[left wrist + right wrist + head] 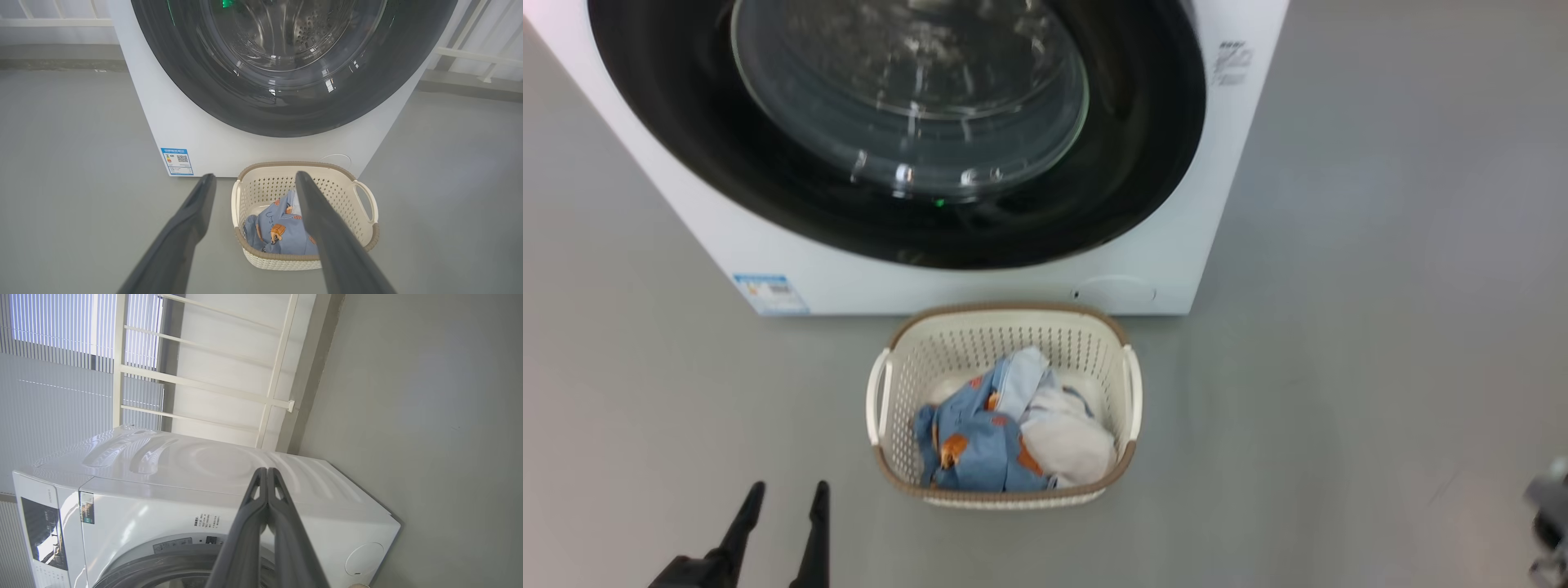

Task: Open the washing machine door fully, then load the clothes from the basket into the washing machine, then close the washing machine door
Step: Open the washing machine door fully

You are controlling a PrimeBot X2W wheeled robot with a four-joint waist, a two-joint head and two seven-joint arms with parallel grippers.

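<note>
The washing machine door (911, 90) sits shut, flush with the front of the white washing machine (980, 282). Its wide glossy black ring (1152, 147) frames the clear glass bowl, and the perforated steel drum (286, 32) shows through the glass. A small green light reflects at the bowl's lower edge. A blue label sticker (770, 294) marks the front's lower left corner, and a round cover (1115, 291) sits at the lower right.

Just in front of the machine, the cream perforated basket (1005, 327) stands on the grey floor (1380, 286), its brown rim close to the machine's base. Inside it lie a crumpled light blue garment (980, 449) with orange bear prints and, touching it on the right, a plain white garment (1070, 445).

The left claw (790, 487) hangs above the floor to the left of the basket, released, its two dark fingers spread wide with nothing between them. In its wrist view one finger crosses in front of the basket.

The right claw (267, 470) is clenched, fingers pressed tip to tip on nothing. It is raised in the air before the machine, and its view is turned sideways. That view takes in the machine's side, its control panel (41, 531) and a white railing (269, 400) behind.
</note>
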